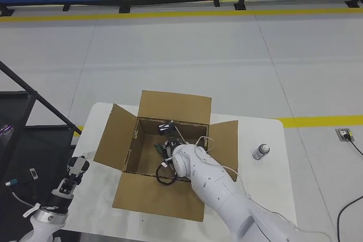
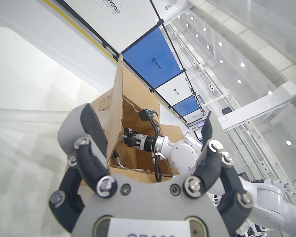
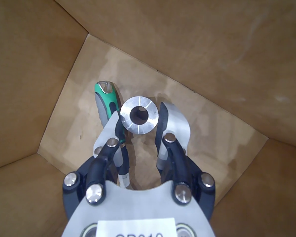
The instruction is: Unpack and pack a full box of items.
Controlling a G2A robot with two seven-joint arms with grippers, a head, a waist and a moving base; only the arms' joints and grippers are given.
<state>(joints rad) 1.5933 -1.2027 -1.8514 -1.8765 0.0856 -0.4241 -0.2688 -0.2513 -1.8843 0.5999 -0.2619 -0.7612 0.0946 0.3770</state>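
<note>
An open cardboard box (image 1: pixel 174 106) stands in the middle of the white table (image 1: pixel 263 184). My right gripper (image 1: pixel 167 150) is down inside it. In the right wrist view the right gripper (image 3: pixel 139 120) is closing on a short metal cylinder (image 3: pixel 139 118) with a hole through its end, standing on the box floor (image 3: pixel 93 57). A green and grey tool handle (image 3: pixel 105 99) lies on the floor just beside one finger. My left gripper (image 1: pixel 76 167) is at the table's left edge, outside the box. The left gripper (image 2: pixel 148 118) is open and holds nothing.
A small grey bottle with a dark cap (image 1: pixel 261 151) stands on the table to the right of the box. All four flaps are folded outward; the left flap (image 2: pixel 114 114) rises close in front of my left gripper. A black frame (image 1: pixel 12 115) stands left of the table.
</note>
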